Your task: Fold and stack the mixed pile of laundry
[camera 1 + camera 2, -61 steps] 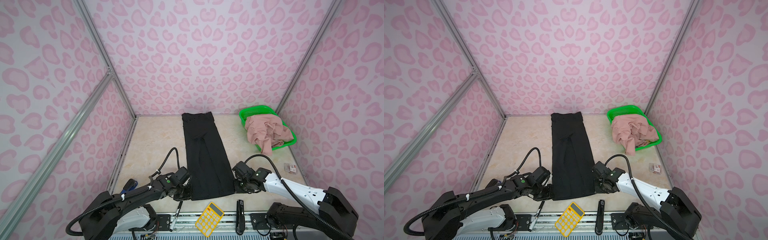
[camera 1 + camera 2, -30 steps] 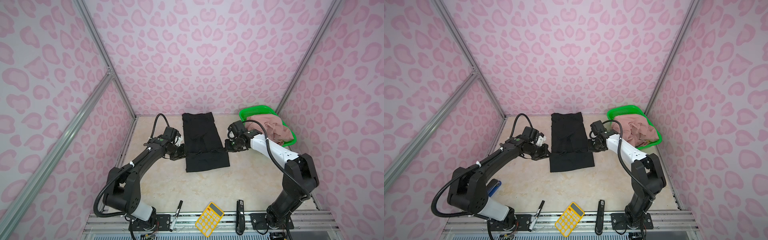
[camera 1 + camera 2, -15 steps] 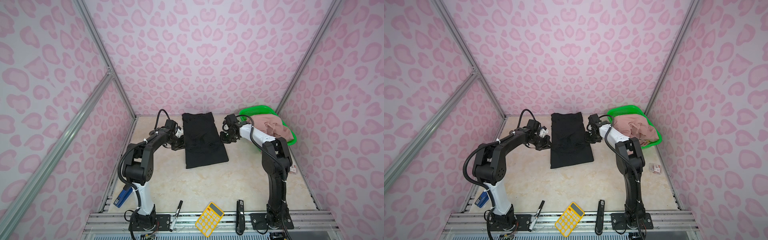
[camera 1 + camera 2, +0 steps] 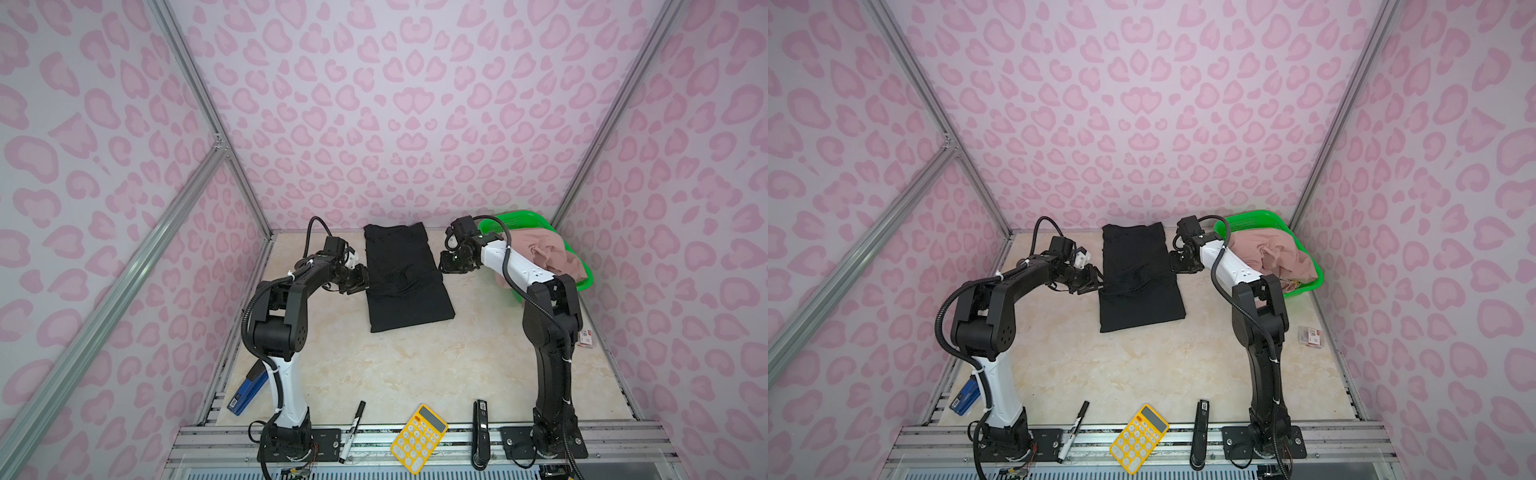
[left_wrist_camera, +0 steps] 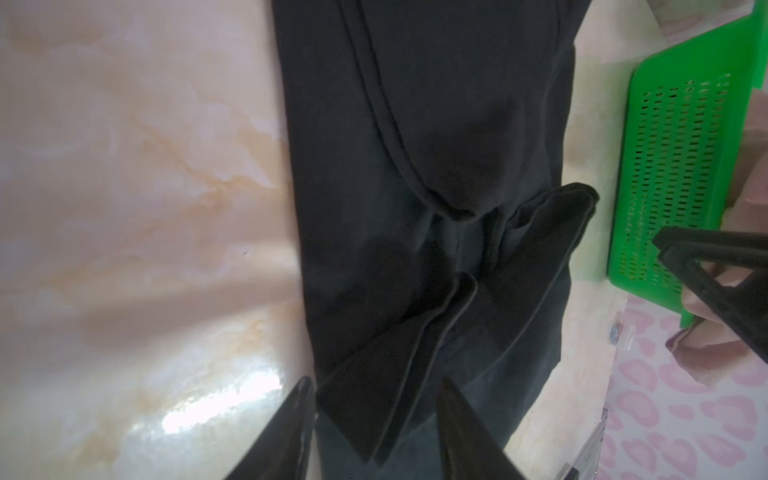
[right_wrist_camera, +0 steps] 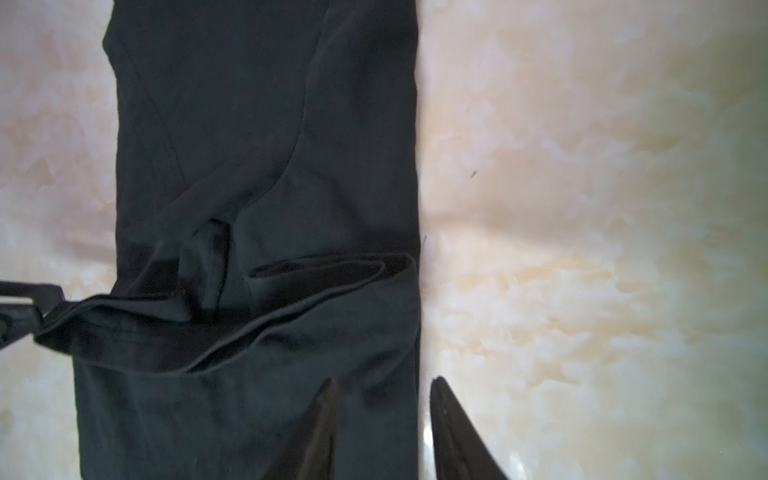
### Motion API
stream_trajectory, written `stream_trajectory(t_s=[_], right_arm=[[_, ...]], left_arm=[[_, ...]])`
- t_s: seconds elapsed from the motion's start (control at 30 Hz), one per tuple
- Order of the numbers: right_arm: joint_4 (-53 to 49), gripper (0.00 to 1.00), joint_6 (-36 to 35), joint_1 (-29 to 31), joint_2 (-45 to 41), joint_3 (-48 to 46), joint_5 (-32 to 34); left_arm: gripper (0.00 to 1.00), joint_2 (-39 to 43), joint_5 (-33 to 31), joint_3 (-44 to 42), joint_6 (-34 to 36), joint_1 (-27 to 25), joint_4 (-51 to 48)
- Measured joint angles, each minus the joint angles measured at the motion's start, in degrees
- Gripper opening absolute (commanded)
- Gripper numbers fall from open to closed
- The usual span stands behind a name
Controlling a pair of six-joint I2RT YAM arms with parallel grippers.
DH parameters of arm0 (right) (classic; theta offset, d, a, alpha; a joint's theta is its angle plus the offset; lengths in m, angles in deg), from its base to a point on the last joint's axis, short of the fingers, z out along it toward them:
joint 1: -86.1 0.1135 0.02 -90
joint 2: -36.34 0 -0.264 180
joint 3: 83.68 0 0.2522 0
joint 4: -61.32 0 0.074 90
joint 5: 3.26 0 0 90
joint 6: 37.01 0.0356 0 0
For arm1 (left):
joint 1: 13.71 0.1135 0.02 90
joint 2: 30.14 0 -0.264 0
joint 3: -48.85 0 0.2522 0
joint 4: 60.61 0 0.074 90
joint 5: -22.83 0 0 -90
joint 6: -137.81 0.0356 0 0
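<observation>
A large black garment [image 4: 405,286] lies partly folded at the back middle of the table in both top views. Its doubled hem [image 5: 436,307] runs across the upper layer. My left gripper [image 4: 360,283] sits at the garment's left edge, open, and a hem corner lies loose between its fingertips [image 5: 376,384]. My right gripper [image 4: 445,266] is at the right edge, open, its fingers straddling the fabric's side edge [image 6: 384,381]. A dusty-pink garment [image 4: 544,255] is heaped in the green basket [image 4: 513,220].
Along the front rail lie a black marker [image 4: 352,428], a yellow calculator [image 4: 419,438] and a black stapler [image 4: 481,432]. A blue stapler [image 4: 248,387] sits at the front left. A small packet [image 4: 586,337] lies by the right wall.
Both grippers carried the garment's near end from the table front back to about its middle, folding it. Their jaws, shut two seconds ago, now stand apart and the fabric lies loose.
</observation>
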Motion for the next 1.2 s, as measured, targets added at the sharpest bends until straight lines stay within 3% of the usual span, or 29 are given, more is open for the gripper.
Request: stream_trajectory(t_s=[0.2, 0.47, 0.53, 0.6, 0.7, 1.0, 1.2], right_arm=[[0.4, 0.32, -6.3, 3.7, -5.3, -6.7, -1.9], [0.9, 0.23, -8.8, 10.7, -0.4, -6.3, -6.1], [1.0, 0.21, -8.4, 12.2, 2.4, -4.2, -6.5], [1.4, 0.19, -8.1, 13.1, 5.0, -1.8, -6.6], [2.1, 0.16, -6.9, 13.7, 9.0, 2.2, -6.6], [3.3, 0.12, -2.7, 10.9, 19.2, 16.0, -4.2], [3.4, 0.14, -0.3, 8.4, 23.3, 23.2, -3.4]], left_arm=[[0.5, 7.4, -5.0, -3.3, -1.5, 0.4, 3.4], [0.49, 17.4, -10.9, -13.5, -1.6, 0.5, 2.2], [0.54, 20.9, -12.7, -15.7, -1.2, 0.4, 0.6], [0.68, 24.6, -14.6, -18.3, -0.5, 0.4, -0.8], [0.75, 31.0, -16.0, -23.3, -0.4, 0.5, -2.4], [0.75, 47.5, -16.2, -37.1, -0.7, 0.3, -5.5], [0.76, 51.5, -14.4, -39.1, -1.3, 0.2, -6.1]])
